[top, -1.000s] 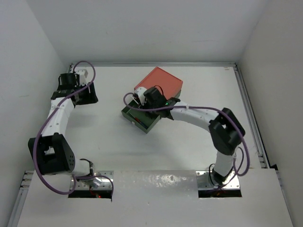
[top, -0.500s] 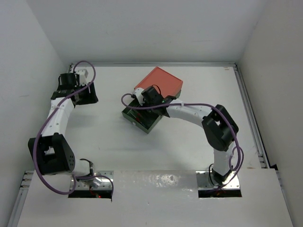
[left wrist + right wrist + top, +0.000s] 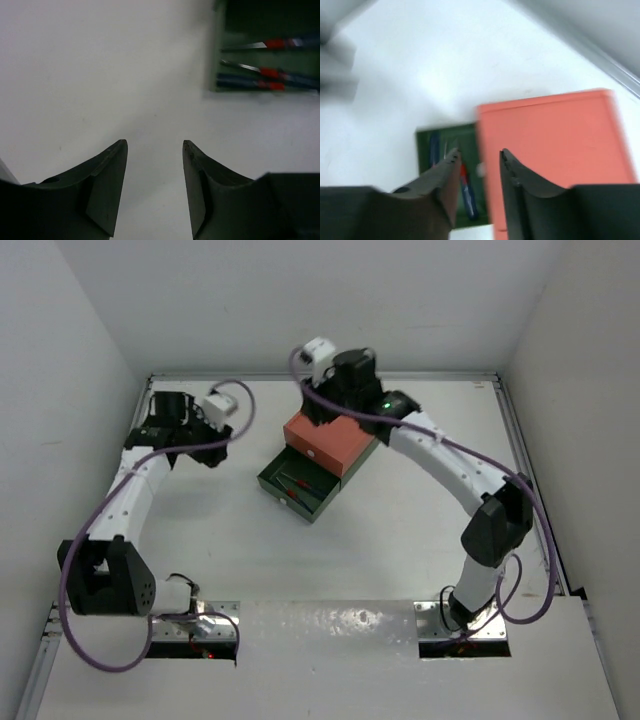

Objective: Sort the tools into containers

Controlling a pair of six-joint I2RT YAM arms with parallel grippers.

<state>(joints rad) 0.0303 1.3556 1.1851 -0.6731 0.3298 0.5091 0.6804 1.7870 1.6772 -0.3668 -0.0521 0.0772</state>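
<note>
- screwdrivers, three with blue-and-red handles, lie side by side in the green drawer, which stands pulled out from under the salmon box; that part of the sorting looks done.
- pliers show in no view; the salmon box looks shut, so whether they are inside it i cannot tell.
- left gripper hovers over bare table beside the green drawer, jaws parted, nothing between them.
- right gripper hangs above the salmon box and the drawer, jaws a narrow gap apart, holding nothing; its view is blurred.
- left to do, by my reading: pushing the green drawer in, and stowing the pliers if they are not already inside.
- table is plain white and matte.
- white walls close the cell on three sides, with a metal rail along the far edge.
</note>
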